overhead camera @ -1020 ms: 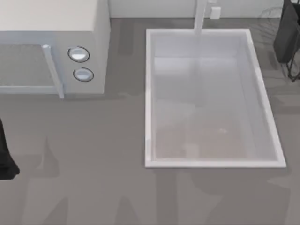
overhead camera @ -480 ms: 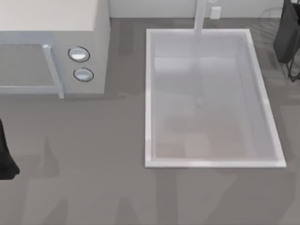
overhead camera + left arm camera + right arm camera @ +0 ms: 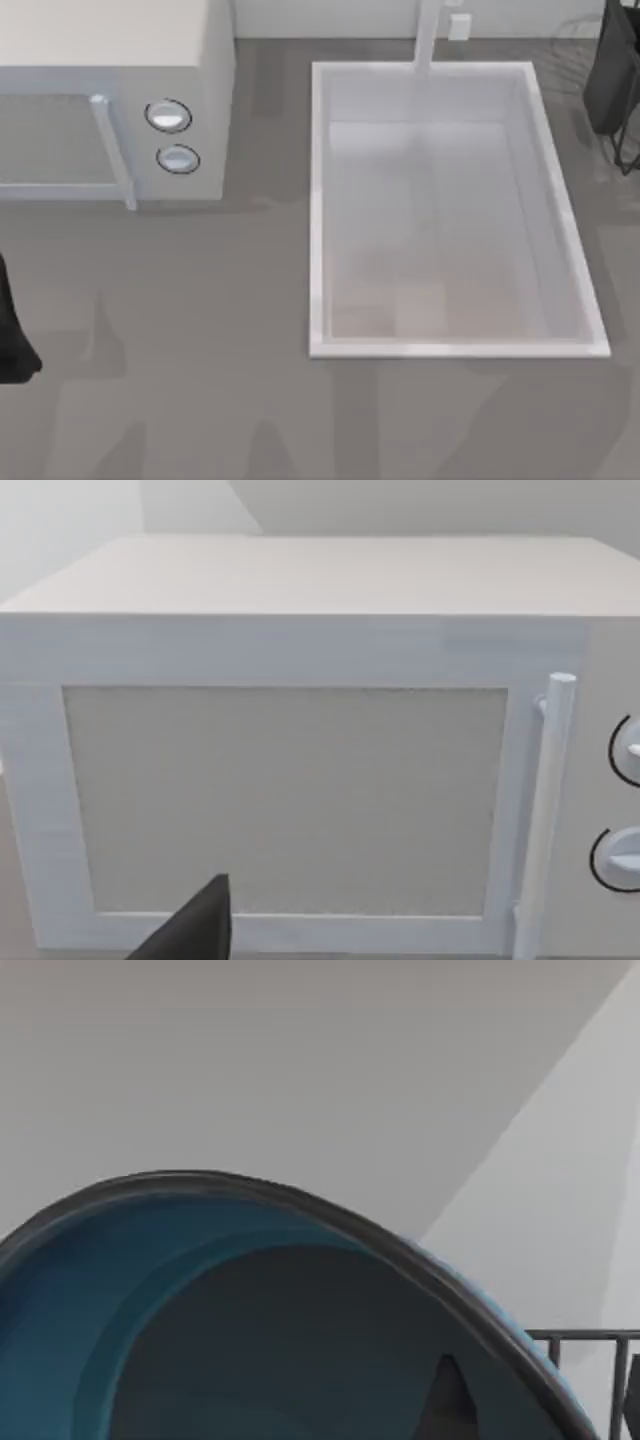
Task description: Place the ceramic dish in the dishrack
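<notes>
One ceramic dish [image 3: 250, 1320] fills the right wrist view, rim-up; gripper grasp unclear.

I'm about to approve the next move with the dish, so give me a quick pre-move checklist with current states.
1. Ceramic dish close against the right wrist camera: ok.
2. Right gripper's hold on the dish: cannot tell.
3. Dark wire bars visible just beyond the dish's rim: ok.
4. Sink holds no dish: ok.
5. Left arm parked at the table's left edge, facing the microwave: ok.
6. Clearance between dish and bars: cannot tell.
</notes>
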Tool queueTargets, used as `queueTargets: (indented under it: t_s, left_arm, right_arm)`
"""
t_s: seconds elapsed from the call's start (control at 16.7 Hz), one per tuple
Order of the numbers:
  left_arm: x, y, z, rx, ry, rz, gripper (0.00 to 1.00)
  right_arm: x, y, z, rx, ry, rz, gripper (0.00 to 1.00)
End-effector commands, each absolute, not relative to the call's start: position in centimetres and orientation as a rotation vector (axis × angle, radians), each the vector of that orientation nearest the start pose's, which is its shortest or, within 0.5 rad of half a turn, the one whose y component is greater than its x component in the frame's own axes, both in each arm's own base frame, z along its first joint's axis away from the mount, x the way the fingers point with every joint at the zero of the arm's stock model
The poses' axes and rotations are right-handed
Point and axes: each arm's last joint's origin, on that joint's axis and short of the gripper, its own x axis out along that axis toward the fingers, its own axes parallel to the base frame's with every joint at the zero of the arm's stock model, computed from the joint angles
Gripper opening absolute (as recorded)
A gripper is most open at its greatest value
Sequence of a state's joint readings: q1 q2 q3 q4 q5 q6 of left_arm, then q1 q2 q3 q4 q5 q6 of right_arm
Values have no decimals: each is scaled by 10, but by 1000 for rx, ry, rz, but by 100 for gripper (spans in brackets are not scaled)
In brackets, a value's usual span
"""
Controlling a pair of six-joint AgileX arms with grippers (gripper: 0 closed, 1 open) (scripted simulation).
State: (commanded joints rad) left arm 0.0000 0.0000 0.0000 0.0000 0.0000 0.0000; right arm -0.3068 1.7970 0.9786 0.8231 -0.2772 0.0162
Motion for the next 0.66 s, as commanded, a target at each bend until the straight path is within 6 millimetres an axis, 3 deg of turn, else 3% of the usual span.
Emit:
queueTargets:
  t_s: [0.3, 0.66]
  left_arm:
    - [106, -1, 160, 0, 0, 0, 100]
    - [106, -1, 160, 0, 0, 0, 100]
  right_arm:
    - [379, -108, 219, 0, 0, -10, 98]
    - [379, -108, 219, 0, 0, -10, 100]
